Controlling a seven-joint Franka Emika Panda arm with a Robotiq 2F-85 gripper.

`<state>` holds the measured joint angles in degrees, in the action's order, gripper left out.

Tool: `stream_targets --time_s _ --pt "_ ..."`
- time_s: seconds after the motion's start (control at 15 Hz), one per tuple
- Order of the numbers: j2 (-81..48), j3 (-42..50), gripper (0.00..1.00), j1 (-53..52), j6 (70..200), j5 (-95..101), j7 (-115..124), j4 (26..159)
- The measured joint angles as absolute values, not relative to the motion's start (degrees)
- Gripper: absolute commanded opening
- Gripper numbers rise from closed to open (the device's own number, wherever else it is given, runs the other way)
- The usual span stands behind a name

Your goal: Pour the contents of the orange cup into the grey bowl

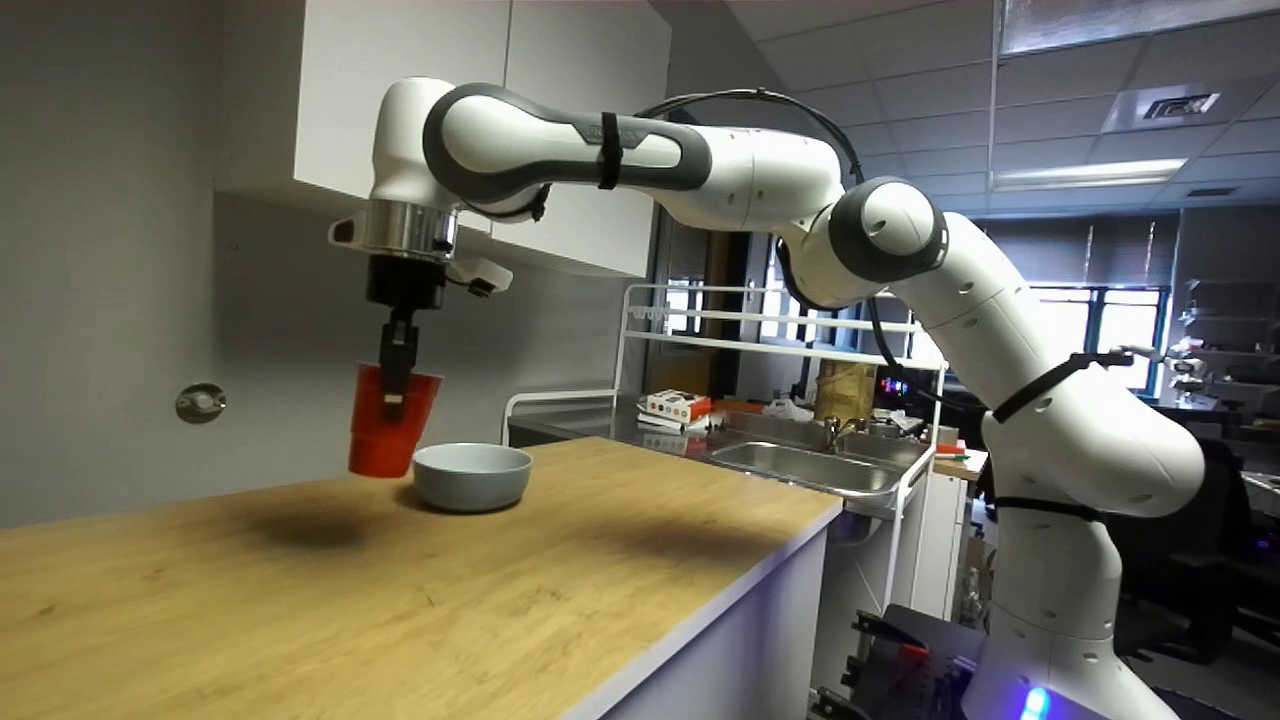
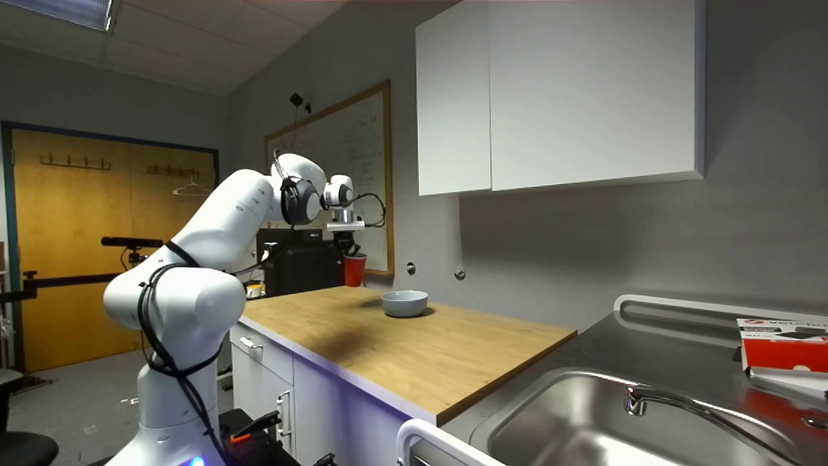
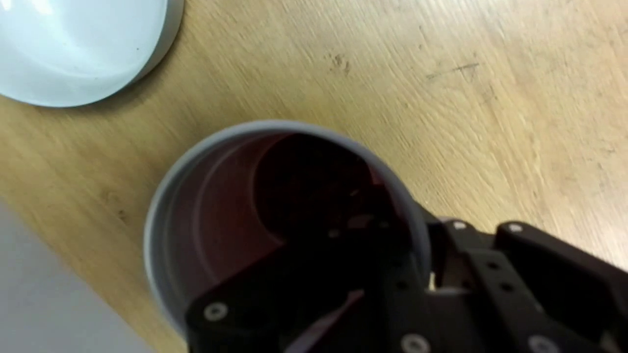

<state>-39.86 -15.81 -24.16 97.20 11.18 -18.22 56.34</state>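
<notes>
The orange cup (image 1: 376, 440) is held above the wooden counter, mostly upright with a slight lean. It also shows in an exterior view (image 2: 354, 270) and from above in the wrist view (image 3: 221, 215). My gripper (image 1: 394, 398) points down and is shut on the cup's wall, one finger inside and one outside, as the wrist view (image 3: 409, 211) shows. The cup's bottom is dark, so its contents cannot be made out. The grey bowl (image 1: 472, 480) stands on the counter beside and below the cup, apart from it. It shows in an exterior view (image 2: 404, 303) and partly in the wrist view (image 3: 83, 44).
The wooden counter (image 1: 480, 610) runs along a grey wall (image 2: 550, 252) close behind the bowl. White wall cabinets (image 2: 582, 97) hang above. A sink (image 2: 582, 414) with a faucet (image 2: 686, 404) and a red-and-white box (image 2: 786, 346) lie beyond the counter's end. A white rack (image 1: 780, 350) stands there.
</notes>
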Motion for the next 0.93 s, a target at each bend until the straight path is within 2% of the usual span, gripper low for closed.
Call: stream_targets --time_s 0.4,0.93 --pt "-39.23 -15.84 0.04 -22.17 97.19 10.74 -24.73 53.58" --pt "-39.84 -16.64 0.04 -11.06 95.25 2.36 -45.64 53.49"
